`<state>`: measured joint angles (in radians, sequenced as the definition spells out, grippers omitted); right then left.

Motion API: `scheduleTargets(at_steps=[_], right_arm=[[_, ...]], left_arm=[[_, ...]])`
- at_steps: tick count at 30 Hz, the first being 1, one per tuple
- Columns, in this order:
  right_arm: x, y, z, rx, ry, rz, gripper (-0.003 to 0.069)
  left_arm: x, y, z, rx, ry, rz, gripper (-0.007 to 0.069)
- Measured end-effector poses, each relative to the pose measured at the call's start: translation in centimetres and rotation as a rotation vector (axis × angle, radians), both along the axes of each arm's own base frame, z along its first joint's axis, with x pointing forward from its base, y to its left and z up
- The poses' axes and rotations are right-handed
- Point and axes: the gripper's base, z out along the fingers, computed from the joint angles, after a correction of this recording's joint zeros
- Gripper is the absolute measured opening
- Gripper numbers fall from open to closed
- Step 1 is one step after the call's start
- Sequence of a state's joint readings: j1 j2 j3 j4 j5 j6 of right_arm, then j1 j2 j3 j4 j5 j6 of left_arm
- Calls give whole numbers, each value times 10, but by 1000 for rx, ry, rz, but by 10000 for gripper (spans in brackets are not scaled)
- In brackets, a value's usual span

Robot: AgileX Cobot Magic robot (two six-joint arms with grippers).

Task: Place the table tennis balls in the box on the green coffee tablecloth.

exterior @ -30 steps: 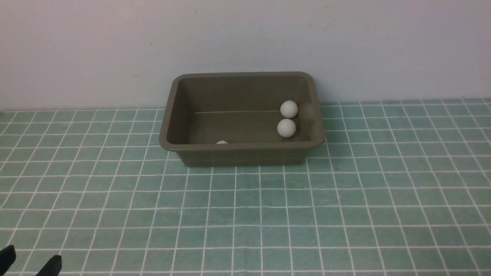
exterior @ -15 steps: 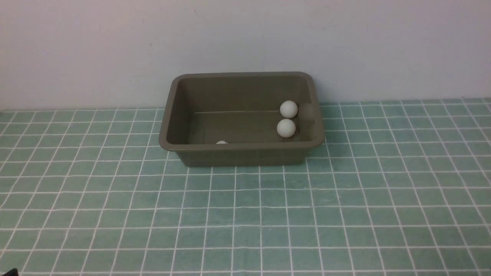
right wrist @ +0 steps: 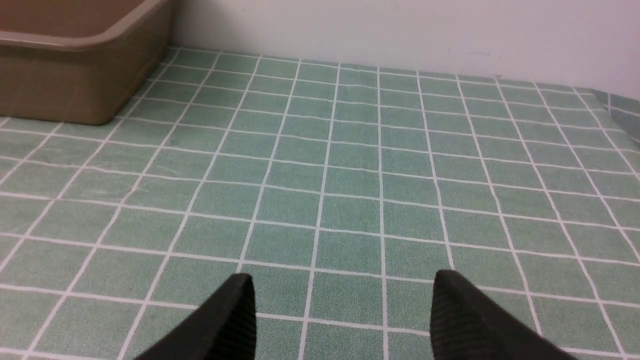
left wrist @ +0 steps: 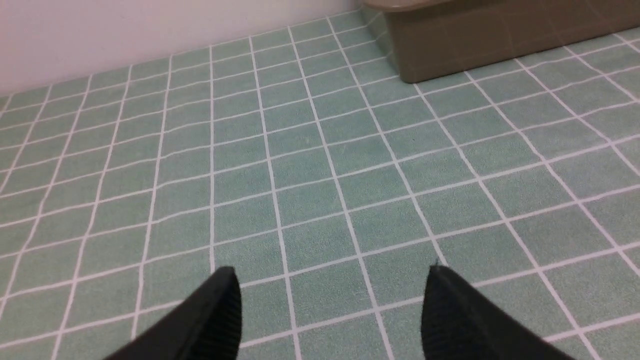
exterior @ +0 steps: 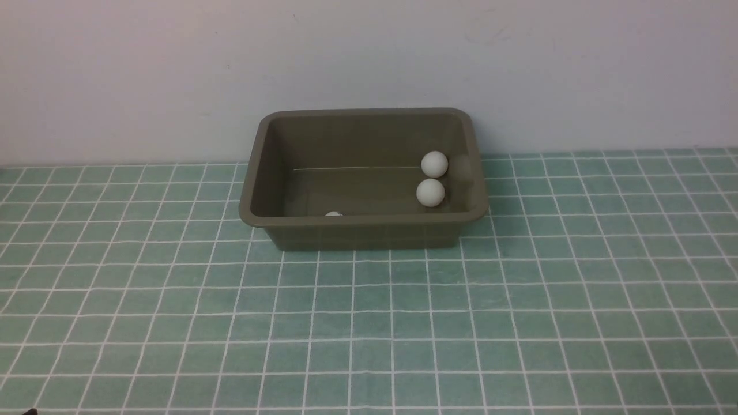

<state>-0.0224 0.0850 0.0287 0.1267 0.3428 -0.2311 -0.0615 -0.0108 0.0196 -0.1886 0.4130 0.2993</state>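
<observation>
The olive-brown box [exterior: 369, 233] stands on the green coffee tablecloth [exterior: 369, 323] against the back wall. Inside it, two table tennis balls [exterior: 434, 164] [exterior: 430, 192] lie near its right wall, and the top of a third ball [exterior: 333, 214] peeks over the near rim. In the left wrist view my left gripper [left wrist: 332, 272] is open and empty above bare cloth, with the box [left wrist: 475, 45] well ahead of it. My right gripper [right wrist: 342, 277] is likewise open and empty over the cloth, with a corner of the box [right wrist: 75, 90] far off to one side.
A plain white wall [exterior: 369, 57] runs behind the box. The cloth's edge [right wrist: 612, 107] shows at the far side in the right wrist view.
The left gripper's dark fingertips, visible at the lower left corner of the front view one second ago, have sunk almost out of that view. The balls and box have not moved.
</observation>
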Motion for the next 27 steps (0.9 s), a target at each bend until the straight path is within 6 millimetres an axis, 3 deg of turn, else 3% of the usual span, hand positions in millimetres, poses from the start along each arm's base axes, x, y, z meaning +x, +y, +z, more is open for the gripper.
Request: scheduleTargets(at_steps=[14, 27], right_arm=[[0, 0, 0, 0, 0, 0, 432], [0, 0, 0, 11, 0, -3, 432]], left_arm=[[1, 6, -1, -85, 14, 94, 438], [1, 8, -1, -54, 10, 108, 438]])
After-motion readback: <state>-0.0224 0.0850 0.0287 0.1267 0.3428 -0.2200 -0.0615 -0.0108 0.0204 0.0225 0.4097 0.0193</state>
